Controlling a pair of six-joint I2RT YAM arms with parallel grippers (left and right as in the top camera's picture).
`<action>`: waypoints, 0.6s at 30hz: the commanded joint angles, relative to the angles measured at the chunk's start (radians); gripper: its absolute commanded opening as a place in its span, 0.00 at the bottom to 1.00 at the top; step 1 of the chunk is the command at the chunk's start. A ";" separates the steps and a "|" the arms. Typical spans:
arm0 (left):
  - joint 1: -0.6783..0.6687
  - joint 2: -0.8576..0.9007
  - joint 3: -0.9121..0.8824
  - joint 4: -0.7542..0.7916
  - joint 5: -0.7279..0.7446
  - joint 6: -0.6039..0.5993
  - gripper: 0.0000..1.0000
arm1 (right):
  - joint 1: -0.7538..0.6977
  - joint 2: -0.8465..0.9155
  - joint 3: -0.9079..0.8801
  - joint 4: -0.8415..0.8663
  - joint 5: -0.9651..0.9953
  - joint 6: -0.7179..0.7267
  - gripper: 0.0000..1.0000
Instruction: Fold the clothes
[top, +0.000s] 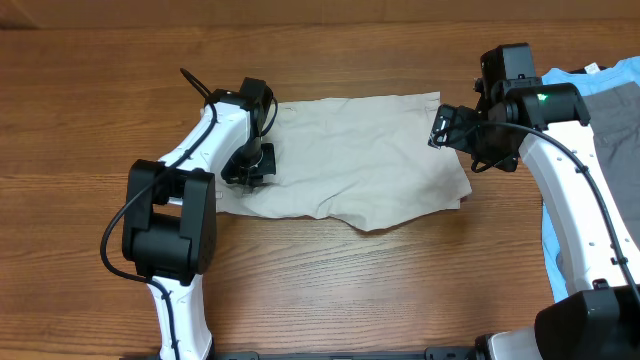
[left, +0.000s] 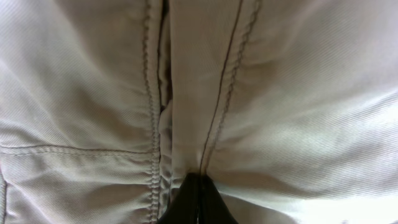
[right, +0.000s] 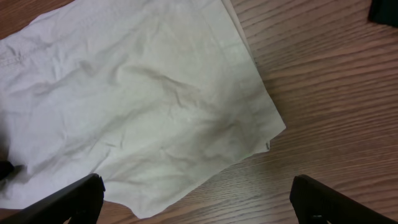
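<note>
One pair of khaki shorts (top: 350, 160), left fingers (left: 198, 204) clamped on them, right fingers (right: 68, 200) apart

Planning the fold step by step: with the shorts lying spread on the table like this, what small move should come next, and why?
Probably lower the right end effector onto the right edge of the khaki shorts and close it. It hangs open above that edge, holding nothing, while the left end effector is shut on the fabric at the left side. A fold likely needs both ends held.
</note>
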 joint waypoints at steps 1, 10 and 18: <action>0.005 0.008 0.007 -0.010 0.037 -0.002 0.04 | -0.005 -0.012 0.008 0.003 -0.003 0.003 1.00; 0.004 -0.103 0.184 -0.007 0.035 0.000 0.04 | -0.005 -0.012 0.008 0.003 -0.003 0.003 1.00; 0.004 -0.072 0.181 0.119 0.032 0.001 0.04 | -0.005 -0.012 0.008 0.003 -0.002 0.003 1.00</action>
